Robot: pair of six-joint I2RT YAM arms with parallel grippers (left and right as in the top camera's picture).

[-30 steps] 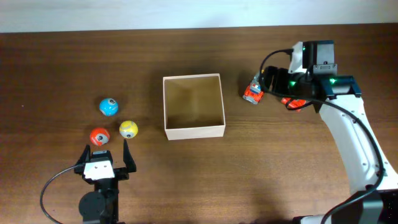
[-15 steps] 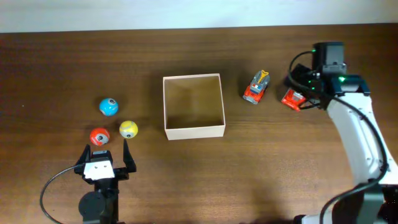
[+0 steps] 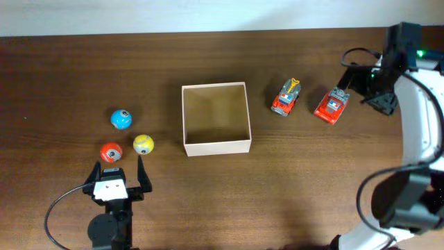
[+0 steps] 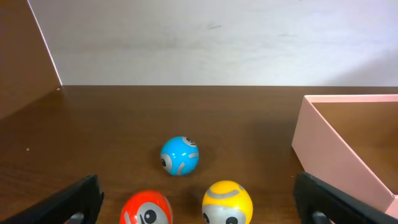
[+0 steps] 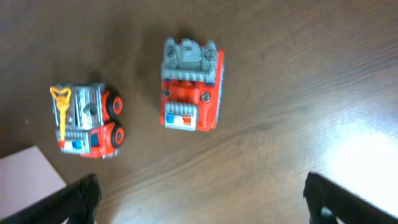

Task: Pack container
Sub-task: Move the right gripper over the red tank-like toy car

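Observation:
The container (image 3: 216, 146), a square cream-white box with a tan floor, stands mid-table with nothing in it; its pale wall also shows in the left wrist view (image 4: 336, 149). To its left lie a blue ball (image 3: 121, 119), a yellow ball (image 3: 143, 144) and a red ball (image 3: 111, 152). My left gripper (image 3: 118, 170) stands open just in front of the red and yellow balls, touching neither. Two red toy trucks (image 3: 286, 96) (image 3: 331, 105) sit to the right of the container. My right gripper (image 3: 365, 89) hangs open beyond the second truck, holding nothing.
The table's back edge meets a white wall (image 4: 217, 37). The right arm's white links (image 3: 416, 132) run down the right side. Bare wood lies between the container and the trucks, and along the front of the table.
The right gripper has drawn back to the right, away from the trucks, uncovering the second truck. The left arm and the balls have not moved.

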